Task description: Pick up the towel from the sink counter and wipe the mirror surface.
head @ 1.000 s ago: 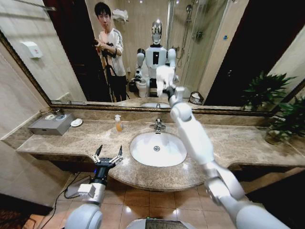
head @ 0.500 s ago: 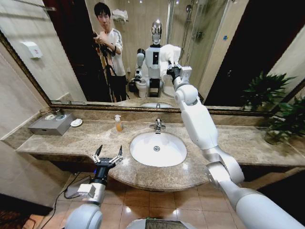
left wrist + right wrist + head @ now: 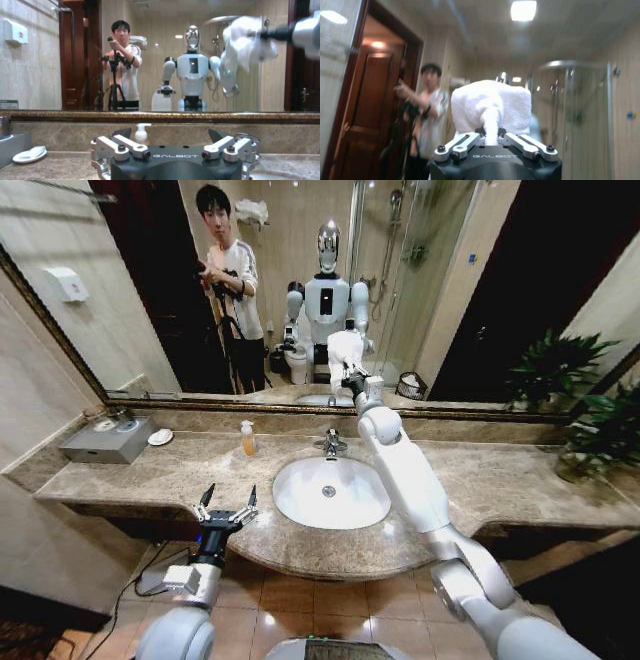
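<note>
The white towel [image 3: 345, 347] is bunched against the mirror [image 3: 480, 300], above the faucet. My right gripper [image 3: 351, 376] is shut on the towel, with the arm stretched up over the basin. The right wrist view shows the towel [image 3: 492, 107] pinched between the closed fingers of the right gripper [image 3: 491, 140]. In the left wrist view the towel [image 3: 245, 43] is blurred at the glass. My left gripper [image 3: 226, 505] hangs open and empty just before the front edge of the sink counter [image 3: 170, 475], left of the basin; its fingers spread wide in the left gripper's [image 3: 170, 133] own view.
An oval white basin [image 3: 330, 492] and chrome faucet [image 3: 331, 443] sit mid-counter. A soap bottle [image 3: 247, 438], a soap dish [image 3: 160, 437] and a grey tray [image 3: 108, 440] stand to the left. Potted plants [image 3: 600, 430] stand at the right end.
My right arm swept the towel up and to the right on the mirror, then back down and left to about where it was a second ago. The left arm stayed still.
</note>
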Controlling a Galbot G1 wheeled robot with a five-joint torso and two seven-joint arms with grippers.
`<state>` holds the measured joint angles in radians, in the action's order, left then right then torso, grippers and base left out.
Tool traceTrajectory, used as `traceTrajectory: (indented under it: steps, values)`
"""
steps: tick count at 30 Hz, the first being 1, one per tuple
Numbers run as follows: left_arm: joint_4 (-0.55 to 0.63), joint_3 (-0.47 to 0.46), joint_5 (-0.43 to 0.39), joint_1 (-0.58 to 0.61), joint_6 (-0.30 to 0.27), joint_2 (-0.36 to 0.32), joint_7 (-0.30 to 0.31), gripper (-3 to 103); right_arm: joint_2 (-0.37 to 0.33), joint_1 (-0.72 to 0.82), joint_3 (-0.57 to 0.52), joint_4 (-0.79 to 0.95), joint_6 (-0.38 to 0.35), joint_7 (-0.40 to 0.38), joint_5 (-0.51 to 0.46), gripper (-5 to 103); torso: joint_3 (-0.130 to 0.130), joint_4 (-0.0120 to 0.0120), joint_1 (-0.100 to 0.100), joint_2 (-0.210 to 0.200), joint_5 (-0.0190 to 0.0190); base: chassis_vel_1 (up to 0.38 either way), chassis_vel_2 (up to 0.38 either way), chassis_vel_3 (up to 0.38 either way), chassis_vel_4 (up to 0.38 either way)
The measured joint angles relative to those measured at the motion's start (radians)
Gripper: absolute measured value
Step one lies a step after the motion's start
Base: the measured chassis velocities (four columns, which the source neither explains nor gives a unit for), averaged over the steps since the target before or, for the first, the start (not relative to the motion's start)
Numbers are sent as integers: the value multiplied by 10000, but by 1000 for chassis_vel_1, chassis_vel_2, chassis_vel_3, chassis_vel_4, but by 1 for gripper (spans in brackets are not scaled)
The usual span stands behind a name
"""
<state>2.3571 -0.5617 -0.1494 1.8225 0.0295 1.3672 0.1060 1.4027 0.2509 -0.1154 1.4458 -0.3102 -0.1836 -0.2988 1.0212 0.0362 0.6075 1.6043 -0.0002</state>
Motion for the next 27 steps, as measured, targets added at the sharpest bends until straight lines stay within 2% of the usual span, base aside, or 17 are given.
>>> traceTrajectory:
  steps: [3, 7, 12, 14, 17, 20, 23, 27]
  values:
    - [0, 0, 0, -1, 0, 0, 0, 100, -97, -968, -73, -191, -129, -46, -302, 9, 0, -2, 1, 0, 1, 0, 0, 0, 0]
    - [0, 0, 0, -1, 0, 1, 0, 100, -135, -1311, -95, -424, -179, -42, -394, 9, 0, 0, 0, 0, 0, 0, 0, 0, 0]
    - [0, 0, 0, 0, 0, 0, 0, 100, -207, -632, -29, -340, -101, -14, -277, 9, 0, -1, 0, 0, 1, 0, 0, 0, 0]
    - [0, 0, 0, -1, 0, 1, 0, 100, -394, 482, 81, 213, -46, 52, -114, 9, 2, -2, 2, 0, 4, 0, 0, 0, 0]
    - [0, 0, 0, 0, 0, 0, 0, 100, -479, 1163, 125, 445, 32, 128, 27, 9, 2, -6, 1, 0, 7, 0, 0, 0, 0]
    - [0, 0, 0, 0, 0, 0, 0, 100, -504, 1326, 154, 478, 76, 144, 75, 9, 2, -6, 1, -1, 5, 0, 0, 0, 0]
    - [0, 0, 0, 0, 0, 0, 0, 100, -512, 394, 166, 312, 6, 91, -77, 9, 2, 2, 0, 0, 2, 0, 0, 0, 0]
    - [0, 0, 0, -1, 0, 0, 0, 100, -561, -716, 154, 98, -138, 44, -350, 9, 0, 1, 1, 0, 0, 0, 0, 0, 0]
